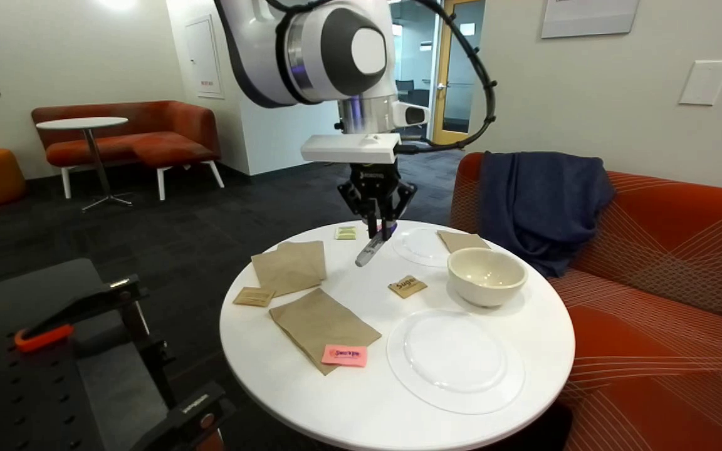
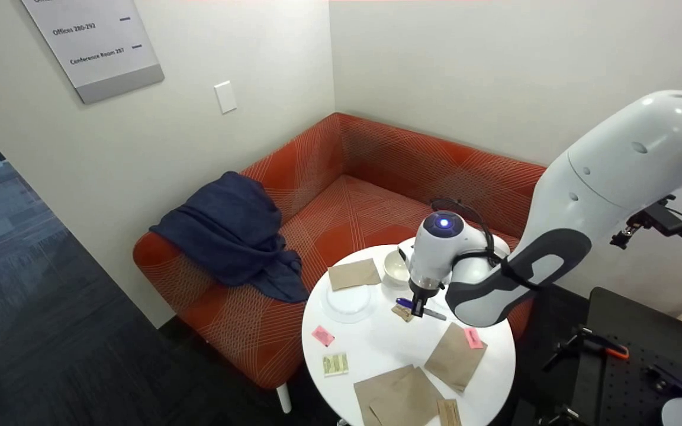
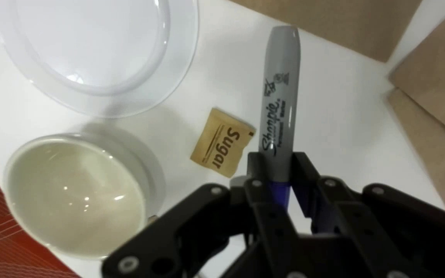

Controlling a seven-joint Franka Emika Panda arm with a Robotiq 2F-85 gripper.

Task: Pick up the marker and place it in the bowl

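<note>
A black two-fingered gripper (image 1: 379, 230) pinches a slim gray-and-purple marker (image 3: 279, 88) above a round white table (image 1: 361, 404), pickup apparently complete, with a sideways carry over the round cream-white bowl (image 1: 485, 289) likely next.

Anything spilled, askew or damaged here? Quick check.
No spill or damage shows. The one mildly odd thing is the dark blue cloth, crumpled over the red sofa beside the round table: it may have been left behind. The bowl sits upright, and the hand grips the marker.
</note>
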